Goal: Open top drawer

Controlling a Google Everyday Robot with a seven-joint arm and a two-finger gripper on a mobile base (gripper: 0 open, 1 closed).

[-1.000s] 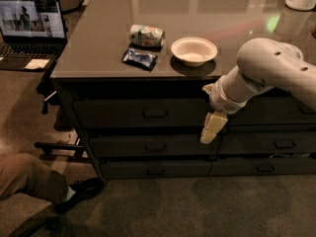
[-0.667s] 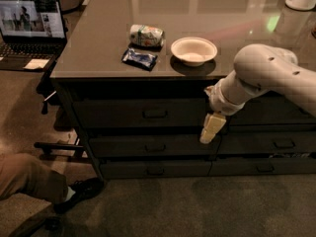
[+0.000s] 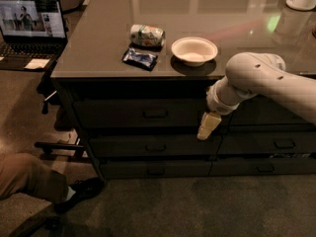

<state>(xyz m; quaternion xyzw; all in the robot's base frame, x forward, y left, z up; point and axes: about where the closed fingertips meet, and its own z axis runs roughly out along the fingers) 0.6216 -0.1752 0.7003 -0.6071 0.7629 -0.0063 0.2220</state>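
The top drawer [image 3: 123, 113] is the tall dark front under the counter's left half, and it stands closed. Its small bar handle [image 3: 155, 113] sits at the centre of the panel. My gripper [image 3: 207, 126] hangs pale and pointing down from the white arm [image 3: 256, 75]. It is in front of the drawer's right end, a little lower than the handle and to its right. It does not touch the handle.
On the counter [image 3: 98, 43] lie a can [image 3: 147, 35], a blue snack packet [image 3: 140, 58] and a white bowl [image 3: 194, 50]. Two shallower drawers [image 3: 153, 147] sit below. A laptop [image 3: 30, 26] stands at left; a person's leg and shoe [image 3: 74, 191] lie at bottom left.
My gripper has shifted slightly to the left along the drawer front, toward the handle. The drawer has not moved.
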